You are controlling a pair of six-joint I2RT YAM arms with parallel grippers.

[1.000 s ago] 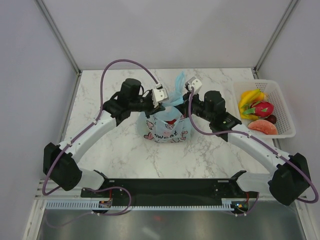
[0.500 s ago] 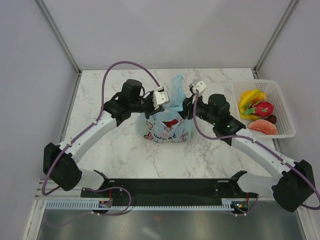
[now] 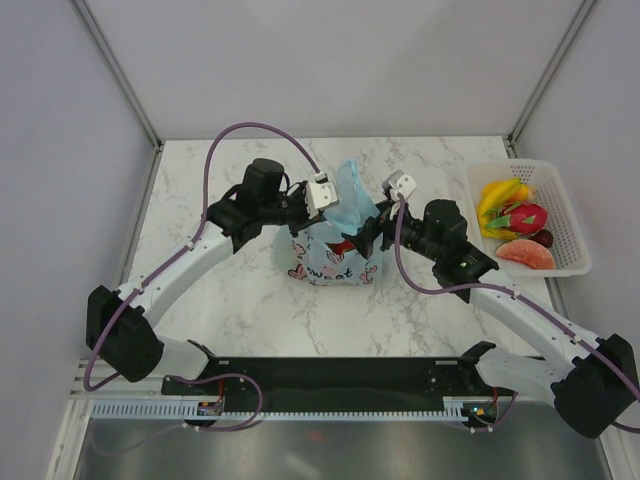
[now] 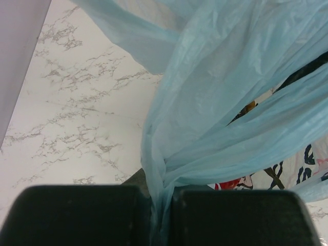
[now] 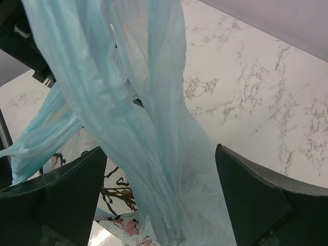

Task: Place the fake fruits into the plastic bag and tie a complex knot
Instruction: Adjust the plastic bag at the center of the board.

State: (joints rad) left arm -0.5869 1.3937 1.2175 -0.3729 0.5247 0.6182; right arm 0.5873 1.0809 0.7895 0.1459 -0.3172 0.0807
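Observation:
The light-blue plastic bag point(image 3: 335, 255) stands mid-table, its white doodle panel facing the arms. My left gripper point(image 3: 322, 204) is shut on one twisted handle strip point(image 4: 169, 154) of the bag, pinched between the black fingers point(image 4: 77, 215). Just right of the bag's top, my right gripper point(image 3: 368, 232) is open wide; the other handle strip point(image 5: 154, 128) hangs loose between its fingers point(image 5: 256, 200), untouched. The fake fruits lie in the basket at right: yellow bananas point(image 3: 500, 194), a pink dragon fruit point(image 3: 526, 217), an orange-red slice point(image 3: 525, 254) and a dark ball point(image 3: 543, 238).
A white mesh basket point(image 3: 572, 230) sits at the table's right edge, against the right wall. Grey walls and metal frame posts close in the marble table point(image 3: 220, 300) on three sides. Purple cables arc above both arms.
My right gripper has stayed open and edged down onto the bag's other handle strip. That handle now stands up loosely. The left gripper keeps its hold.

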